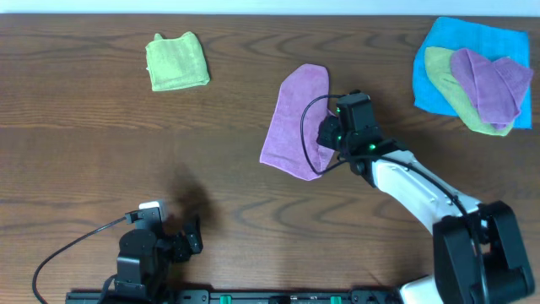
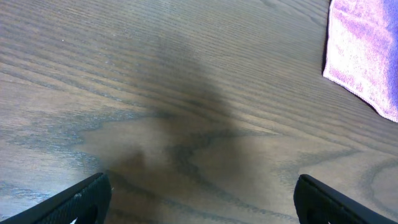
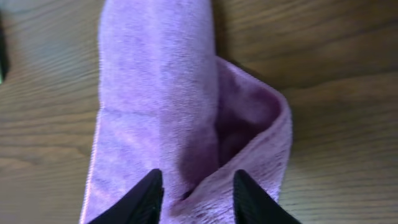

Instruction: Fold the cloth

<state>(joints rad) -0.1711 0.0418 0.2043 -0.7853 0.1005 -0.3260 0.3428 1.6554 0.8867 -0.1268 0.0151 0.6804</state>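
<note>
The lilac cloth (image 1: 291, 118) lies in the middle of the table, only partly folded lengthwise. In the right wrist view the cloth (image 3: 155, 93) has its right edge turned over, leaving a loose raised pocket. My right gripper (image 1: 331, 135) hovers at the cloth's lower right edge. Its fingers (image 3: 194, 186) are partly apart with the folded edge between them, not pinched. My left gripper (image 1: 181, 241) is open and empty over bare wood near the front edge (image 2: 199, 199). A corner of the cloth shows at the top right of the left wrist view (image 2: 367, 56).
A folded lime-green cloth (image 1: 177, 61) lies at the back left. At the back right a bright blue cloth (image 1: 447, 51) carries a lime-green cloth (image 1: 460, 101) and another purple cloth (image 1: 489, 84). The table is dark wood.
</note>
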